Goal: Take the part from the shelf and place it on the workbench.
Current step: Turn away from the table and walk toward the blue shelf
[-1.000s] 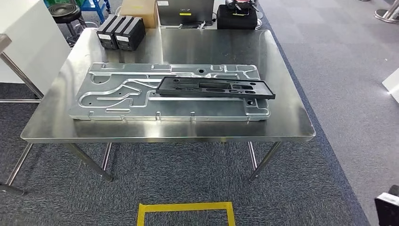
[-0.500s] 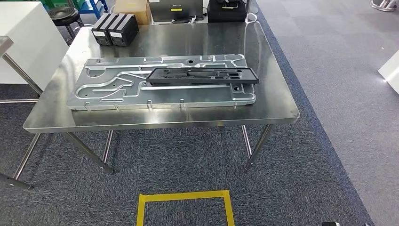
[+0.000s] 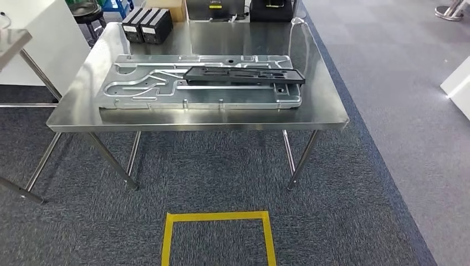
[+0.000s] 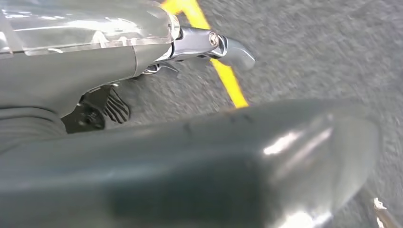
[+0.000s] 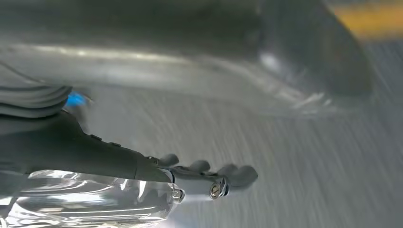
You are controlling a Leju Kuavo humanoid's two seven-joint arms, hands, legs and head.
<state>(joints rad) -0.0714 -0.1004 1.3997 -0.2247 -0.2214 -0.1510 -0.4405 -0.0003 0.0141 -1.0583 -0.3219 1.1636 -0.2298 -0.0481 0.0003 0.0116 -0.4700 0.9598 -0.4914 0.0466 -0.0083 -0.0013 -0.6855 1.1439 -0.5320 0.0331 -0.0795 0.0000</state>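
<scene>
Oddly, black part (image 3: 244, 75), no legible writing

The left hand (image 4: 142, 61) has a dark grey smooth shell, a clear glossy plastic cover beside it, and a silver screw at its grey thumb. The right hand (image 5: 190, 178) matches: grey rounded fingertips (image 5: 242, 175), a silver screw, clear cover, ribbed grey cuff.
</scene>
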